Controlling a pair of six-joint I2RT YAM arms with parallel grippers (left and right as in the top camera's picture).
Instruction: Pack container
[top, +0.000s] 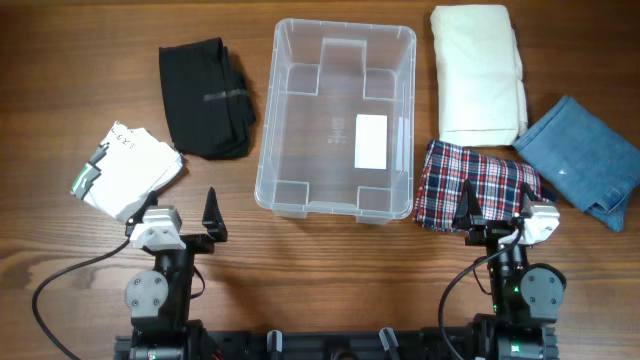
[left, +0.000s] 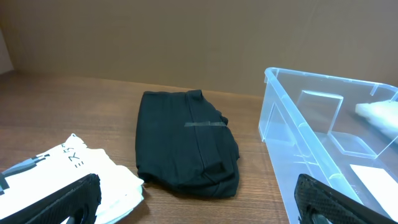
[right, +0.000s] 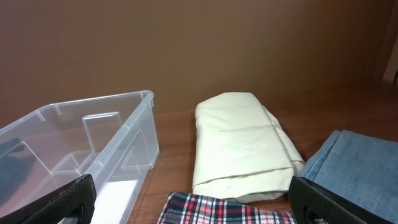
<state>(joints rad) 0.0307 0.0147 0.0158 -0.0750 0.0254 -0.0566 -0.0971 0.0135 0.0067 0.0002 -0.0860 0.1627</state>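
Observation:
The clear plastic container (top: 290, 80) stands empty at the table's middle, a white label on its base; it also shows in the left wrist view (left: 292, 130) and the right wrist view (right: 124, 134). A black folded garment (top: 205, 97) (left: 183, 143) lies to its left, a white printed garment (top: 125, 170) (left: 93, 174) nearer me. To its right lie a cream garment (top: 478, 72) (right: 239, 143), a plaid garment (top: 470, 180) (right: 217, 210) and a blue denim garment (top: 585, 160) (right: 354, 162). My left gripper (top: 183, 213) (left: 199, 208) is open and empty. My right gripper (top: 497, 205) (right: 193, 208) is open and empty, just before the plaid garment.
The wooden table (top: 330, 270) has its front edge by the arm bases. A brown wall (left: 186, 37) backs the table.

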